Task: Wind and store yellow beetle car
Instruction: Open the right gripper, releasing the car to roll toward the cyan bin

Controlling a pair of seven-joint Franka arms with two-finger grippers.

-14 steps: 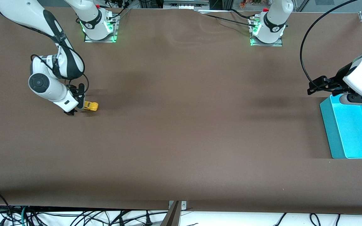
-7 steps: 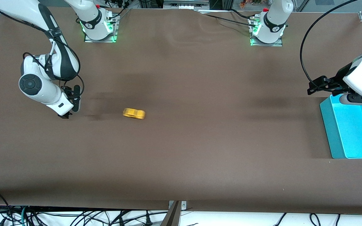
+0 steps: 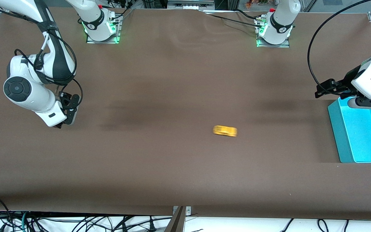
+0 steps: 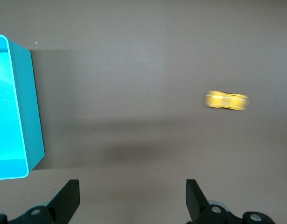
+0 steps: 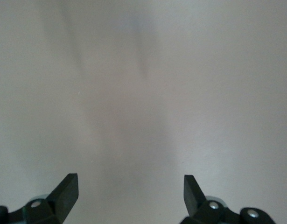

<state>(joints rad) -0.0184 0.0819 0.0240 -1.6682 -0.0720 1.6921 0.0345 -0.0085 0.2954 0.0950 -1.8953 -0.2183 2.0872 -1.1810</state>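
The yellow beetle car (image 3: 225, 130) is on the brown table, free of both grippers and blurred by motion, past the table's middle toward the left arm's end. It also shows in the left wrist view (image 4: 227, 100). My right gripper (image 3: 65, 123) is open and empty, raised over the table at the right arm's end; its wrist view shows only bare table between the open jaws (image 5: 129, 193). My left gripper (image 3: 321, 91) is open and empty, raised beside the teal bin's (image 3: 342, 135) corner farthest from the front camera, and shows open in its wrist view (image 4: 131, 196).
The teal bin (image 4: 17, 107) stands at the left arm's end of the table, open side up. The two arm bases (image 3: 101, 29) (image 3: 274, 32) stand along the table edge farthest from the front camera. Cables hang below the nearest edge.
The car left my right gripper and rolled fast across the table toward the left arm's end. My right gripper has drawn back from it. The left arm has not moved.
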